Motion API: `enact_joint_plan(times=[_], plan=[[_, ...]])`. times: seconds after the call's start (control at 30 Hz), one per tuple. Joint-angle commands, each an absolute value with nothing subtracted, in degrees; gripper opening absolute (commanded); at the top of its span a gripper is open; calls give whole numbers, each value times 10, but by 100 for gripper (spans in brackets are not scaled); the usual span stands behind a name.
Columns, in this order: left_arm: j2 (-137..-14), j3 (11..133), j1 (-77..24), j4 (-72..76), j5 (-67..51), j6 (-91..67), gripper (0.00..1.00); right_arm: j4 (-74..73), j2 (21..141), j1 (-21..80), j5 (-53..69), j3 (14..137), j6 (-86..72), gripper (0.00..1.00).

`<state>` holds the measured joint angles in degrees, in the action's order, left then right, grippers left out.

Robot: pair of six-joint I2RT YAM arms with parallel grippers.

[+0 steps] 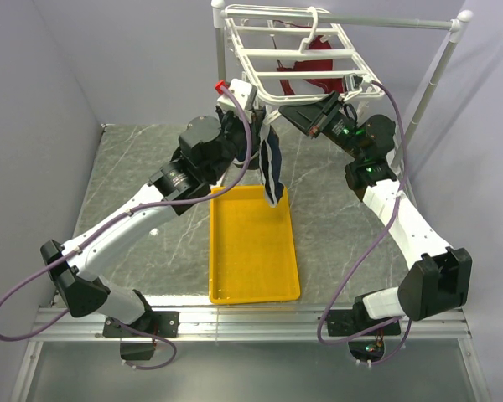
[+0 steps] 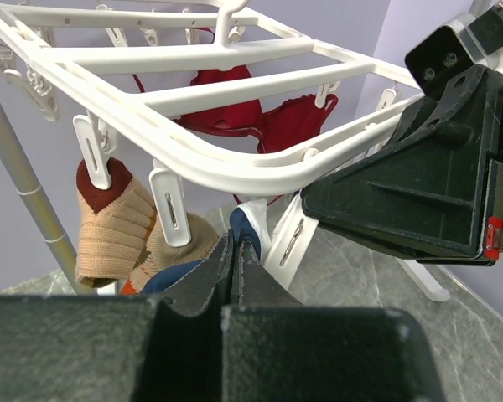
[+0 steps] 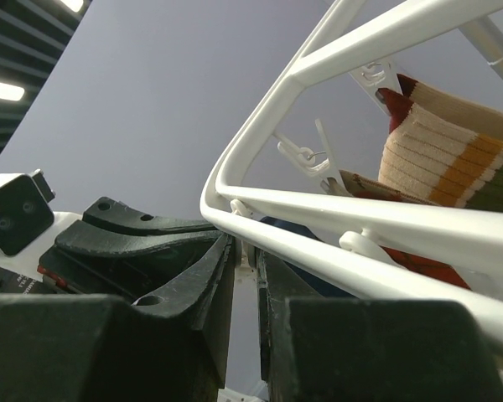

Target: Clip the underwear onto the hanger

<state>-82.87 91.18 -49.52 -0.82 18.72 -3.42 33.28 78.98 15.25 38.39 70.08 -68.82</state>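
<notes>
Left end effector [image 2: 233,253]: clenched on the underwear [image 1: 273,172], small navy blue fabric briefs with white-edged trim. In the left wrist view only a fold of navy cloth and white trim shows above the closed fingertips; the rest is hidden behind the fingers. The top view shows the briefs hanging slack from the grip, just under the near rim of the hanger [image 1: 302,55], a large white plastic rectangular drying rack with parallel crossbars. Their lower end is over the far edge of a yellow rectangular plastic tray [image 1: 251,251] on the grey marbled tabletop [image 1: 134,159]. Whether the cloth touches the tray cannot be determined.

Right end effector [image 3: 246,251]: raised to the same near rim, close opposite the left one. In the right wrist view its jaws stand almost together with a sliver of white between them. That sliver is most likely a clip being squeezed, not merely rack behind the gap. The right gripper is therefore probably holding it.

A small white dangling clip [image 2: 169,209] hangs beside the left fingertips. No frame shows a clip closed on the briefs.

Also on the rack: a dark red garment [image 2: 235,109], partly screened by the crossbars, and a brown-and-cream ribbed cloth [image 2: 109,226] held by clips, its lower part cut off by the left fingers. The rack hangs from a white pole-frame stand [image 1: 440,67], whose foot is out of view.
</notes>
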Motion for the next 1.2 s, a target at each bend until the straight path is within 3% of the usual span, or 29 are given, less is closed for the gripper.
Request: enact_joint_plan(times=[0.0, 0.3, 0.63, 0.87, 1.17], plan=[[-827, 939, -494, 2, 174, -49, 0, 340, 797, 156, 378, 714, -705, 16], [-809, 911, -492, 2, 169, -44, 0, 331, 796, 156, 379, 712, -700, 30], [-802, 904, -487, -12, 159, -48, 0, 323, 800, 156, 378, 716, -696, 53], [-800, 898, -481, -14, 156, -54, 0, 309, 801, 156, 386, 720, -688, 80], [-807, 905, -474, -62, 149, -62, 0, 243, 743, 132, 450, 656, -564, 83]])
